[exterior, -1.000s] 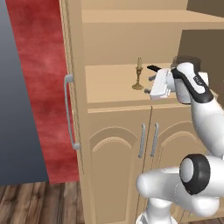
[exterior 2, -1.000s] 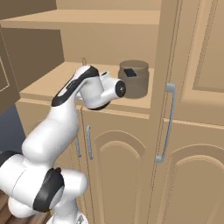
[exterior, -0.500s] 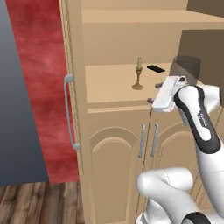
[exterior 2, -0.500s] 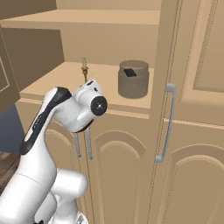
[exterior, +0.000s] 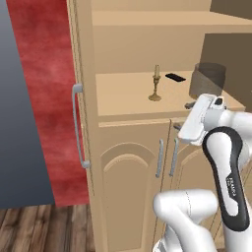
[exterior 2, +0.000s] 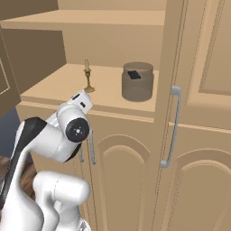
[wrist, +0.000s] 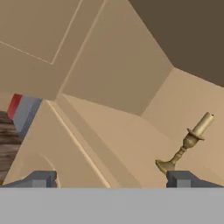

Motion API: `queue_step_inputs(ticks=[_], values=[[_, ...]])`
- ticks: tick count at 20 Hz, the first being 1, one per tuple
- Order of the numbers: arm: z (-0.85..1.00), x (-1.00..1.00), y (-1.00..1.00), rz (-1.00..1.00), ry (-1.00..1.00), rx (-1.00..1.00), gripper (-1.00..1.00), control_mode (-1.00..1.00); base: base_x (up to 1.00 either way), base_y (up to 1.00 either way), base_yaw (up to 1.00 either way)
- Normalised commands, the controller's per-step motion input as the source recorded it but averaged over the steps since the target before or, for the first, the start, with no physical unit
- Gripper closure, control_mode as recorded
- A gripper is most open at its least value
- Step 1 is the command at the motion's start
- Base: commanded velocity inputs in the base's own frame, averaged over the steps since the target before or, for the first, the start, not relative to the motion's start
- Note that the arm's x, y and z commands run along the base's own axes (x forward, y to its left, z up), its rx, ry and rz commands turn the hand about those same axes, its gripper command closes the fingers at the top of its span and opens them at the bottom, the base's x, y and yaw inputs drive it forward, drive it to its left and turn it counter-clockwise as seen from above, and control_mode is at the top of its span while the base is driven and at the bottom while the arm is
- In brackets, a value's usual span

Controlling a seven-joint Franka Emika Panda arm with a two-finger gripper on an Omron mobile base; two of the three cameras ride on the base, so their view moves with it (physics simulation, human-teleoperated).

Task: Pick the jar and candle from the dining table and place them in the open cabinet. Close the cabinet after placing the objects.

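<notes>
The candle (exterior: 155,88) (exterior 2: 88,77) (wrist: 186,144), cream in a brass holder, stands upright on the open cabinet's shelf (exterior: 123,96). The smoky glass jar (exterior: 210,78) (exterior 2: 137,82) stands on the same shelf, to the candle's right. My gripper (exterior: 182,116) (wrist: 111,179) hangs open and empty just in front of the shelf's front edge, slightly above it, apart from both objects. In the hand view the candle is beyond the right fingertip (wrist: 181,178). The dining table is out of view.
A flat black object (exterior: 175,77) lies at the back of the shelf. The left cabinet door (exterior: 81,98) stands open edge-on with its silver handle (exterior: 76,125). The right door (exterior 2: 198,67) with its handle (exterior 2: 169,126) is beside the jar. Arched lower doors (exterior: 130,182) are shut.
My hand has drawn back from the candle and moved out in front of the shelf, still above its level. The jaws stayed open. Jar and candle have not moved.
</notes>
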Motion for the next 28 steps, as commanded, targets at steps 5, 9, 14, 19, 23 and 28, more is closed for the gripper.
queue_step_inputs(ticks=[5,9,14,19,23,28], values=[[0.00,-0.93,0.00,-0.10,-0.14,-0.07,-1.00,-1.00,0.00,0.00,0.00],[0.00,-0.97,0.03,-0.09,-0.18,-0.10,-1.00,-1.00,0.00,0.00,0.00],[-0.02,-0.97,0.00,-0.11,-0.22,-0.12,-1.00,-1.00,0.00,0.00,0.00],[-0.08,-0.71,-0.06,-0.14,-0.23,-0.12,-1.00,-1.00,0.00,0.00,0.00],[-0.22,-0.32,-0.26,-0.13,-0.26,-0.16,-1.00,-1.00,0.00,0.00,0.00],[-0.29,-0.18,-0.38,-0.09,-0.29,-0.18,-1.00,-1.00,0.00,0.00,0.00]])
